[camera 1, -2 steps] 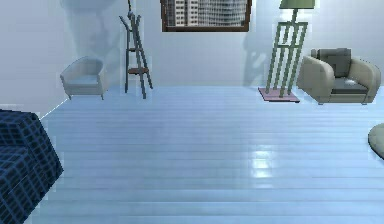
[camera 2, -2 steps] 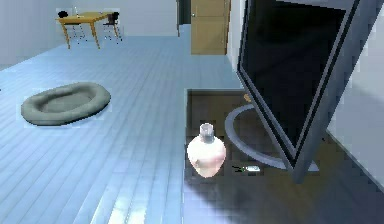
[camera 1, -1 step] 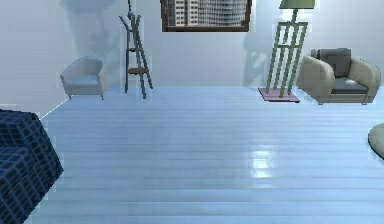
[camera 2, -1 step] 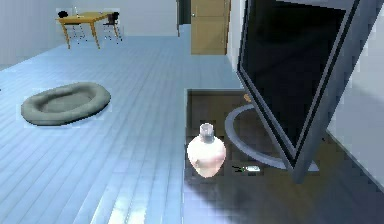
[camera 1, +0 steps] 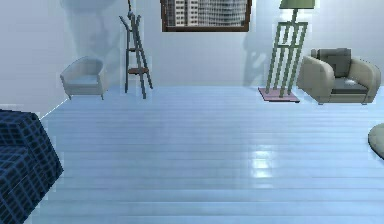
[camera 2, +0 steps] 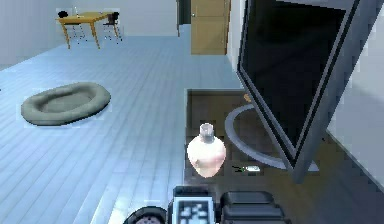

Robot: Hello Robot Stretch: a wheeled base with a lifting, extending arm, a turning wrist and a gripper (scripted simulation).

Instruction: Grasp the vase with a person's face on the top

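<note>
The pale pink vase (camera 2: 207,156) stood on the dark desk (camera 2: 212,100) just beside the television (camera 2: 290,70). The gripper (camera 2: 150,216) lay near the vase, and whether it held anything could not be told.

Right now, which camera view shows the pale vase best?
The arm side view. There the pale pink vase stands upright at the edge of a dark low stand, beside a large black screen, its neck and round body plain. The forward view faces an armchair and a floor lamp, so it adds nothing about the vase.
</note>
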